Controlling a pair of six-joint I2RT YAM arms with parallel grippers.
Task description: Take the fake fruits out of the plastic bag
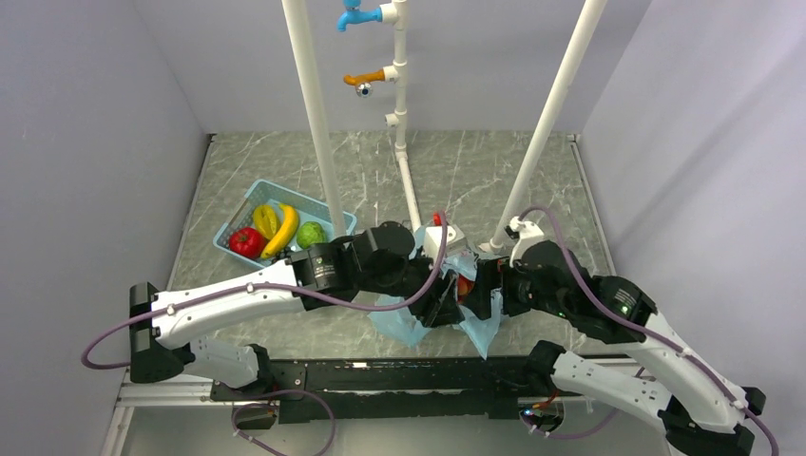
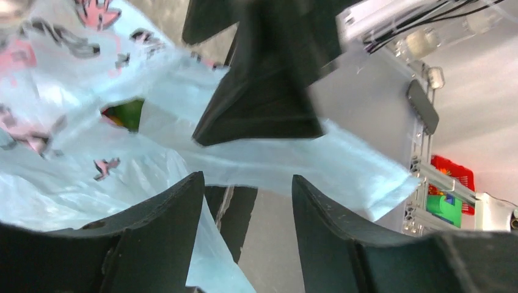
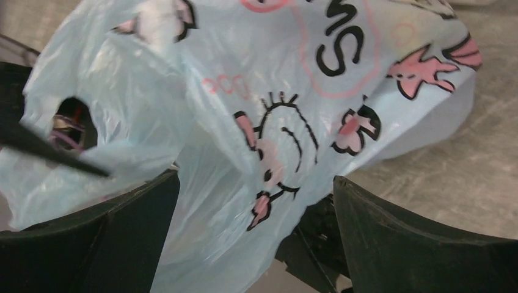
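Left gripper (image 2: pixel 247 183): jaws apart, nothing pinched. A fold of the bag (image 2: pixel 73 152) lies across just beyond the tips.

Right gripper (image 3: pixel 256 180): jaws spread wide. Bag film bulges down between them, loose, not clamped.

Both grippers meet at the bag, on the near side of the table (image 1: pixel 475 171), about centre. The bag is crumpled and light blue, with black lettering and pink prints facing the right wrist camera.

Left wrist view: through a gap in the film a fruit (image 2: pixel 125 114) shows, green with a red-orange edge, inside the bag.

Top view: a red piece (image 1: pixel 464 285) shows between the two wrists, within the bag's folds.

Far left: basket (image 1: pixel 236 211), blue, holding bananas (image 1: pixel 274 228), a red fruit (image 1: pixel 245 242) and a green fruit (image 1: pixel 311 234). It sits well apart from the bag.
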